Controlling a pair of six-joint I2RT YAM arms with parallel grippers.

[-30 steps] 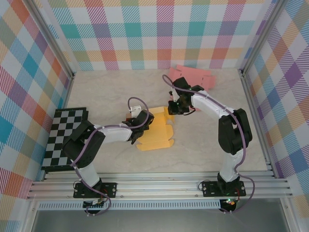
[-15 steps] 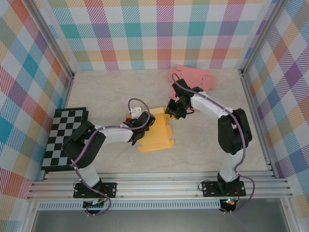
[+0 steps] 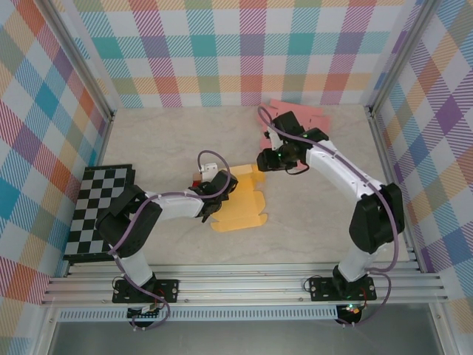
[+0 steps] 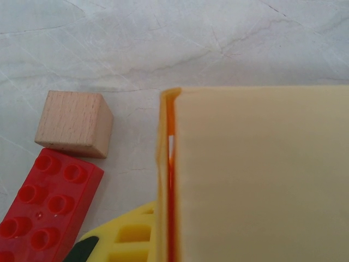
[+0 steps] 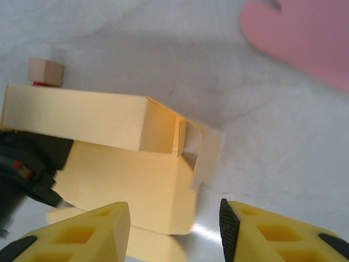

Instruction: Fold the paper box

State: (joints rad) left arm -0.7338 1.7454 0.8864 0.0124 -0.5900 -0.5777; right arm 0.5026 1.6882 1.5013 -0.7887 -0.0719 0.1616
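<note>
Left pincer [image 3: 218,194] clamps a raised wall of the paper box [image 3: 244,208] mid-tabletop [image 3: 170,140], bracing it; right pincer [image 5: 174,234] hovers above, half-spread, empty.

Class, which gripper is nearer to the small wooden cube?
Left. The left gripper pinches the yellow paper box by its wall, right beside the wooden cube. The right gripper hangs open past the box's opposite end.

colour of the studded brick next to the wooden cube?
The brick is red. The left wrist view shows it best, right beside the wooden cube.
</note>
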